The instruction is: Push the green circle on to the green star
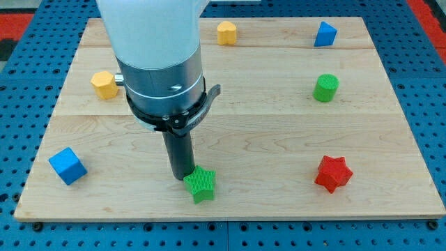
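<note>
Green circle [325, 88] sits at two o'clock on the worktop [230, 132], well apart from the green star [201, 184] at six. My tip [182, 177] touches the star's upper-left; no jaws exist. It should swing round behind the circle's upper-right side.

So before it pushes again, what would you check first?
1. My tip at the green circle: not ok, it sits against the green star.
2. Green circle on the board: ok.
3. Green star on the board: ok, though near the view's bottom edge.
4. Straight line from circle to star free of blocks: ok; the red star lies off it.
5. Tip's very end visible: cannot tell.
</note>
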Available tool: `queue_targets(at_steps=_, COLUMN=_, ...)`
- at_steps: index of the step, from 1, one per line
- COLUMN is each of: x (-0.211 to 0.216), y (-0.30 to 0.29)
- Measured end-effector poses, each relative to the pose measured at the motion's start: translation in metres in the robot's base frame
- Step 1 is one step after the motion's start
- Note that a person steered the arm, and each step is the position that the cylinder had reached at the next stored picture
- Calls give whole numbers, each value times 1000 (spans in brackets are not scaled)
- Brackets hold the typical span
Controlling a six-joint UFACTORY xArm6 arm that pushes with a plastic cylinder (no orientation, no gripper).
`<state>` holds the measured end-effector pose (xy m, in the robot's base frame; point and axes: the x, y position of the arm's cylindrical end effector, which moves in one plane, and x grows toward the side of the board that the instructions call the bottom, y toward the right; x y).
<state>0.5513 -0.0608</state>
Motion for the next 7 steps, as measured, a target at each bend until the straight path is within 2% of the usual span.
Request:
queue_targets(at_steps=2, x=-5, y=-11)
queue_targets(at_steps=3, x=-41, y=31)
queue_targets(at_steps=4, x=-94, y=138)
queue_targets(at_steps=5, x=-121, y=253)
queue_targets(at_steps=6, x=-123, y=330)
queue_targets(at_steps=7, x=-170, y=327)
